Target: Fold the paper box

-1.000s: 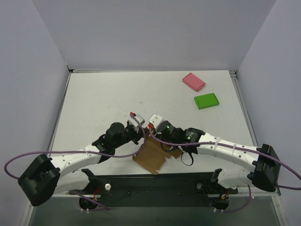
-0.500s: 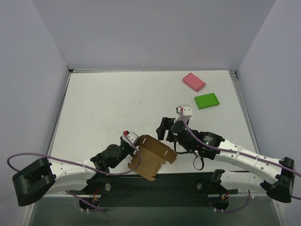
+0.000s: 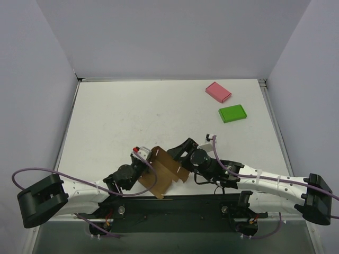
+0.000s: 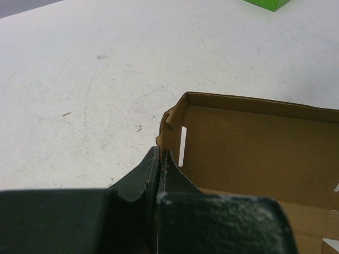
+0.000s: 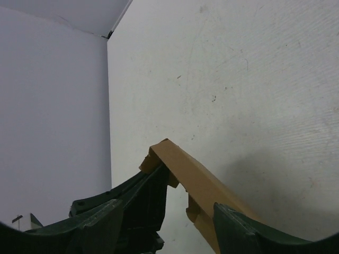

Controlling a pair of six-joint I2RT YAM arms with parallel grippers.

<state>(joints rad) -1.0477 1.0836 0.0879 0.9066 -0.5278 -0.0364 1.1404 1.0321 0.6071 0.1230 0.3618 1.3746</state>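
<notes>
Two arms reached over the white table point(image 3: 116, 116) from its near edge, the left arm point(image 3: 85, 186) and the right arm point(image 3: 265, 180) both bent inward so that their wrists met near the middle of that edge. Between them stood the paper box point(image 3: 164, 169), plain brown card partly raised into a tray with walls, tilted and lying just ahead of the black base rail. In the left wrist view its inside wall point(image 4: 254, 153) showed a narrow slot close to one corner. Far off at the back right lay the green flat box point(image 3: 232, 113), and a little beyond it the pink flat box point(image 3: 218, 91), the two near each other and well apart from the brown one. The left gripper point(image 4: 160, 154) was clenched, its fingers pressed together on the corner wall of the paper box. The right gripper point(image 5: 190, 193) stood released, its jaws spread wide on either side of an upstanding brown edge point(image 5: 185, 169) without closing on it.
</notes>
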